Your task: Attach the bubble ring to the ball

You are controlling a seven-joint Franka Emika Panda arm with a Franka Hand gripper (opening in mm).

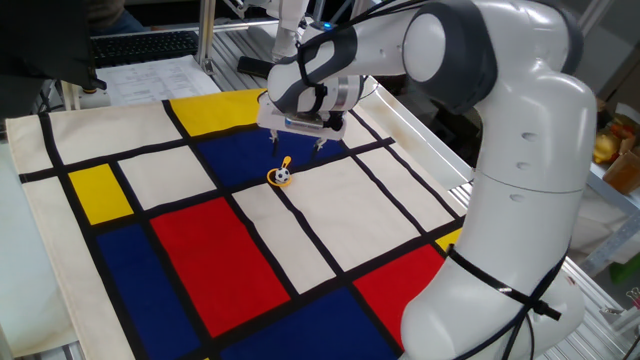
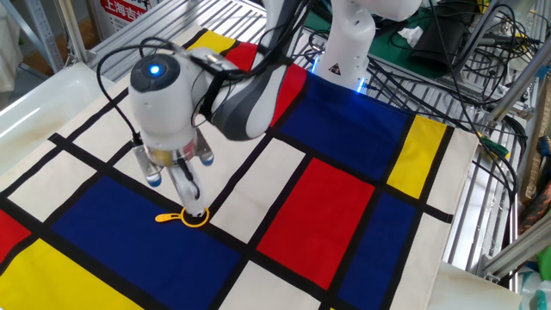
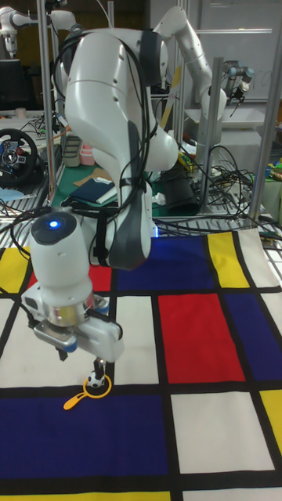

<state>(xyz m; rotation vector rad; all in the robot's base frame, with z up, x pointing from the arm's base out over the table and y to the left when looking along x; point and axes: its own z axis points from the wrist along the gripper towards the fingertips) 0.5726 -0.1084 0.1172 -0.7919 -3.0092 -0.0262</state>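
Item: your tiny black-and-white ball [image 3: 95,381] is sitting inside the thin orange plastic bubble ring [image 3: 88,391] on the colour-blocked surface [image 1: 330,210]. Your gripper [image 1: 300,143] is hovering just above, jaws open, empty.
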